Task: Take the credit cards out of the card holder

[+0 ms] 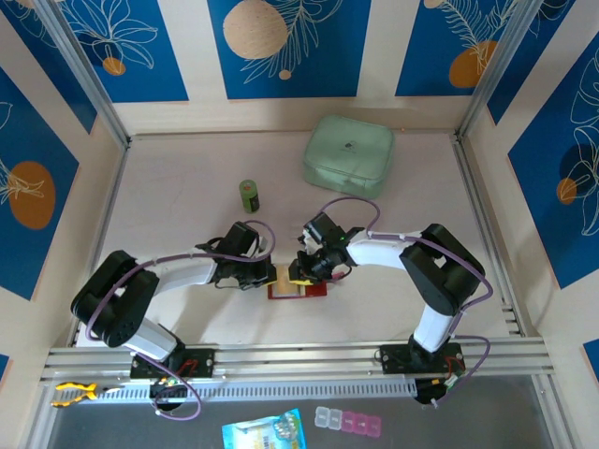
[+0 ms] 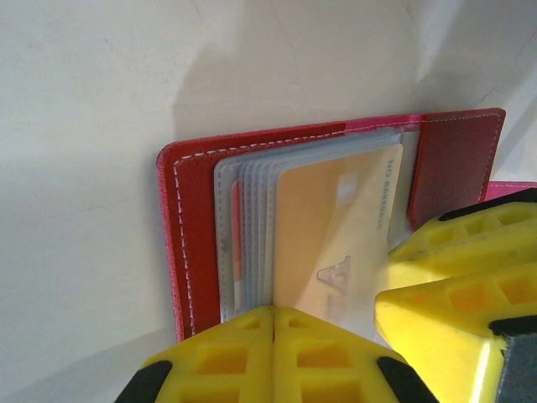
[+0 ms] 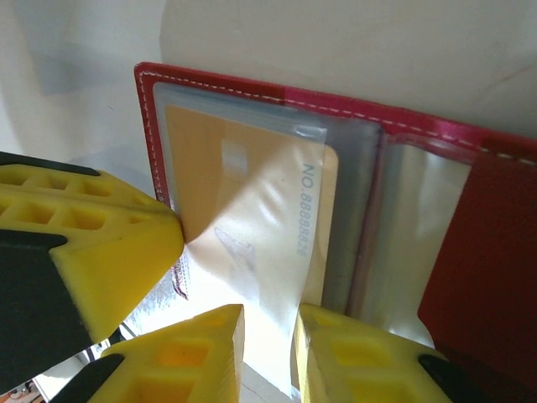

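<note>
Left jaws sat together at the edge of the open wallet (image 2: 193, 243); right jaws straddled a clear pocket (image 3: 268, 252) holding a card (image 3: 201, 159), grip unclear.

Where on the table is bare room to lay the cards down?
Free: the table left of the green can, and the stretch between the mint case and the right arm. Crowded: around the red wallet, where the left gripper and right gripper meet.

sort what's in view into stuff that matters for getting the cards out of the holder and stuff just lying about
For the job:
red card holder, lying open
orange-tan credit card in its clear pocket

Lying about:
mint-green case
small green cylinder
blue packet in front of the arm bases
</note>
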`<state>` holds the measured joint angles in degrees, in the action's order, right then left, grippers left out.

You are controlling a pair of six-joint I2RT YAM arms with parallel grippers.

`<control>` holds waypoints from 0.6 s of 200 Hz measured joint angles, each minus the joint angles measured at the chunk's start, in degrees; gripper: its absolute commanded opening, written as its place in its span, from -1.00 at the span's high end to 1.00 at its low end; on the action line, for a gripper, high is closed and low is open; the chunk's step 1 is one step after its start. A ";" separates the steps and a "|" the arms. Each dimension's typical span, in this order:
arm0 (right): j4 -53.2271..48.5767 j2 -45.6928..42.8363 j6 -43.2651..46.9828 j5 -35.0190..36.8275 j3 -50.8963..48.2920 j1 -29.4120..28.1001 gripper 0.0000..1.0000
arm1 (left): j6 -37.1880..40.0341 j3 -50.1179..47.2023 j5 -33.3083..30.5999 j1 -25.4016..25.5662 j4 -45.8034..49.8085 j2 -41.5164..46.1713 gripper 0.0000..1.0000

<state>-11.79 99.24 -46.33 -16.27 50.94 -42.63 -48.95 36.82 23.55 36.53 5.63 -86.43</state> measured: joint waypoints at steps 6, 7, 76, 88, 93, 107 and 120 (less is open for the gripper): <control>-0.55 0.00 0.00 0.46 0.28 0.00 0.49 | 0.00 0.00 0.00 0.00 0.00 0.00 0.89; -0.74 0.00 0.02 0.66 0.37 0.00 0.49 | 0.00 0.00 0.00 0.00 0.00 0.00 0.89; -5.35 -1.57 1.33 5.40 1.36 -0.09 0.49 | 0.00 0.00 -0.07 0.00 1.09 0.00 0.89; -6.03 -1.99 1.38 5.95 1.36 -0.09 0.49 | 0.00 0.00 -0.07 0.00 1.14 0.00 0.89; -6.25 -2.19 1.42 6.23 1.36 -0.09 0.49 | 0.00 0.00 -0.07 0.00 1.16 0.00 0.88; -6.91 -2.54 1.60 6.93 1.36 -0.09 0.49 | 0.00 0.00 -0.07 0.00 1.29 0.00 0.89; -7.50 -2.78 1.84 7.37 1.36 -0.09 0.49 | 0.00 0.00 -0.07 0.00 1.29 0.00 0.89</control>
<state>-19.29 96.47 -44.49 -8.91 52.29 -42.72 -48.95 36.82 23.49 36.53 6.92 -86.43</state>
